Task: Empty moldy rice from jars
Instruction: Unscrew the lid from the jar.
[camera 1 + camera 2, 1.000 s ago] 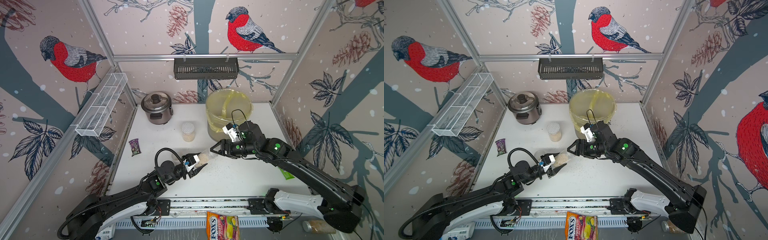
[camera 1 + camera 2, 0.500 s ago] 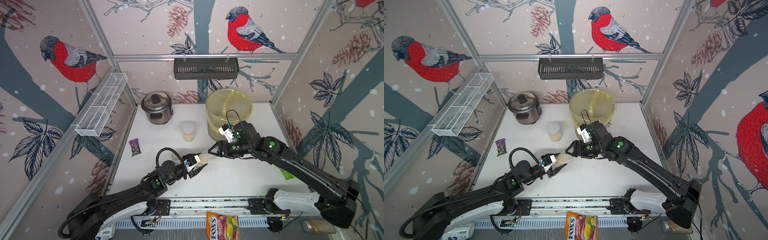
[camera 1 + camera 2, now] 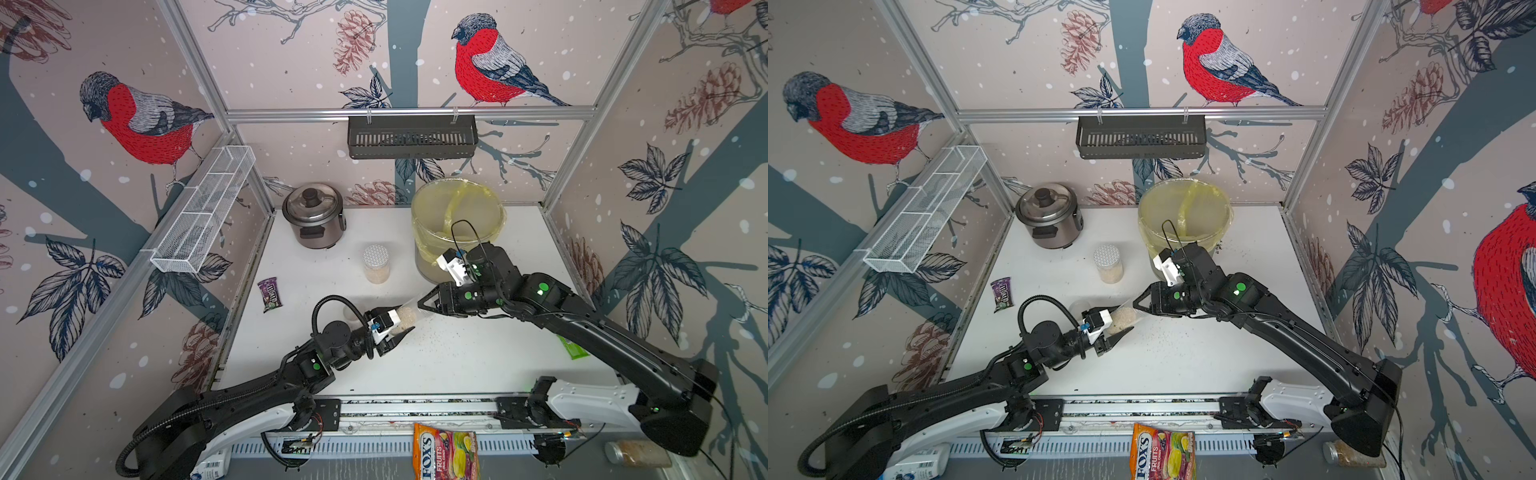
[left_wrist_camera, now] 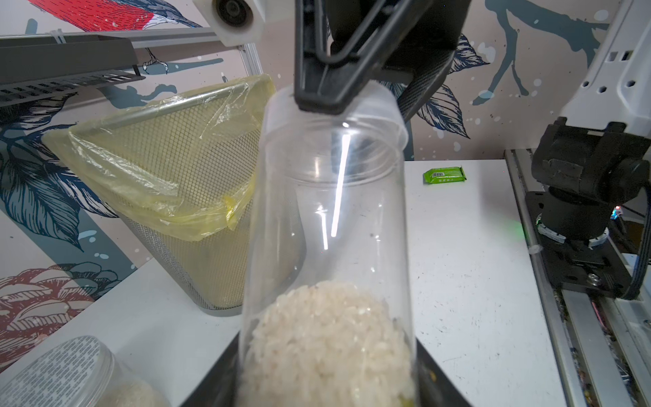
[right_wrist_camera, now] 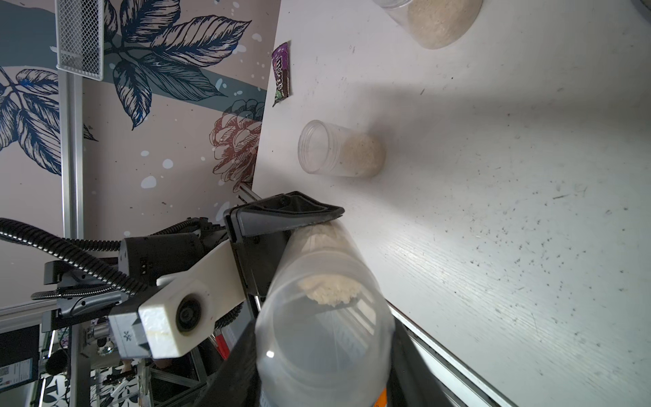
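A narrow clear jar (image 3: 409,318) (image 3: 1125,318) hangs tilted above the table between both arms. Moldy rice (image 4: 327,345) (image 5: 329,292) is packed as a pale clump at its bottom end. My left gripper (image 3: 402,321) (image 4: 326,387) is shut on that rice-filled end. My right gripper (image 3: 424,300) (image 5: 324,380) is shut on the clear lid at the other end, a finger against each side. A wider jar with a silver dotted lid (image 3: 376,264) (image 4: 70,373) stands further back. Another narrow jar (image 5: 338,149) (image 3: 1079,309) with rice stands by the left arm.
The mesh bin lined with a yellow bag (image 3: 457,216) (image 4: 158,158) stands just behind the right gripper. A rice cooker (image 3: 313,216) is at the back left. A purple candy packet (image 3: 270,295) and a green packet (image 3: 573,349) lie near the table's sides. Loose grains (image 3: 457,336) dot the surface.
My right gripper has moved left onto the jar's lid end and its jaws have narrowed around it. The left gripper and the jar have stayed in place.
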